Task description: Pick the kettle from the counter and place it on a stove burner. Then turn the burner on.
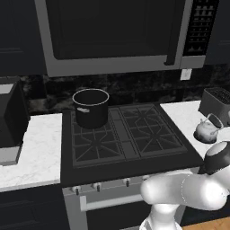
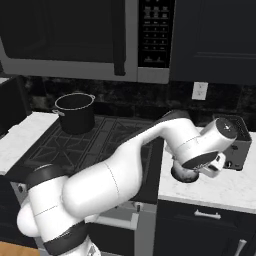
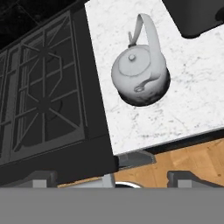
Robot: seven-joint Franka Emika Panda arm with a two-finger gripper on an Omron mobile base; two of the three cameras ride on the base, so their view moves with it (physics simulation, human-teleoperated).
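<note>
Squat silvery kettle [image 3: 139, 78] w/ thin arched wire handle sits on veined white marble counter [image 3: 192, 87], just right of black cast-iron grates [image 3: 41, 92] — gripper [image 3: 142, 179] fingers spread apart, grasping nothing, hovering above.

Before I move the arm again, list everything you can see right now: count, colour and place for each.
kettle: one, silvery-grey, on the counter right of the stove, handle up.
counter: white marble-look, both sides of the stove.
stove burners: several, black grates, on the cooktop.
pot: one, black, on the back left burner.
toaster: one, dark, on the right counter behind the kettle.
microwave: one, grey and black, above the stove.
wall outlet: one, white, on the backsplash.
stove knobs: a row, grey, along the stove front.
gripper: one, dark finger tips apart, above the kettle.
</note>
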